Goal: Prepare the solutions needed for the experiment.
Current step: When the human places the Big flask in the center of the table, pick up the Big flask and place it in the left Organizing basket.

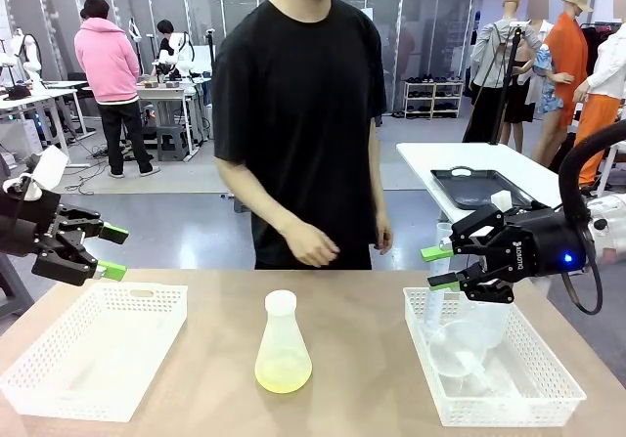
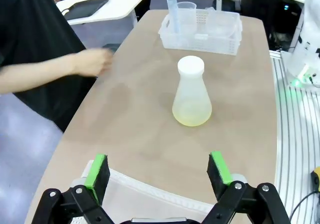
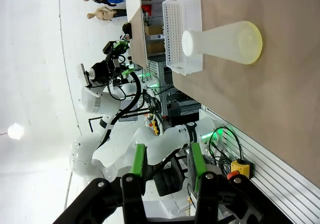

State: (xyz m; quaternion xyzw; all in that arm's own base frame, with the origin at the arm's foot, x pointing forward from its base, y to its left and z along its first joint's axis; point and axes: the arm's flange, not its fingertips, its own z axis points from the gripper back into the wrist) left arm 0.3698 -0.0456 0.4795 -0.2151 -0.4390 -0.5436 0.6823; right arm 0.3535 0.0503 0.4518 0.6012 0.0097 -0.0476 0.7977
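A translucent conical flask (image 1: 283, 339) with a white top stands at the table's middle, and a shallow layer of pale yellow-green solution (image 1: 284, 371) lies in its bottom. The left wrist view looks down on this flask (image 2: 191, 96) ahead of my left gripper (image 2: 158, 166), which is wide open and bare. That left gripper (image 1: 113, 251) hangs above the left basket's far corner. My right gripper (image 1: 440, 268) hovers over the right basket's far left corner. Its jaws are partly apart with nothing between them (image 3: 167, 154). The flask (image 3: 225, 42) appears sideways in the right wrist view.
A white mesh basket (image 1: 59, 398) lies at the left. Another basket (image 1: 567, 388) at the right holds a clear beaker (image 1: 484, 329), a tall cylinder (image 1: 433, 305) and other clear labware. The person's hand (image 1: 311, 246) hovers past the table's far edge.
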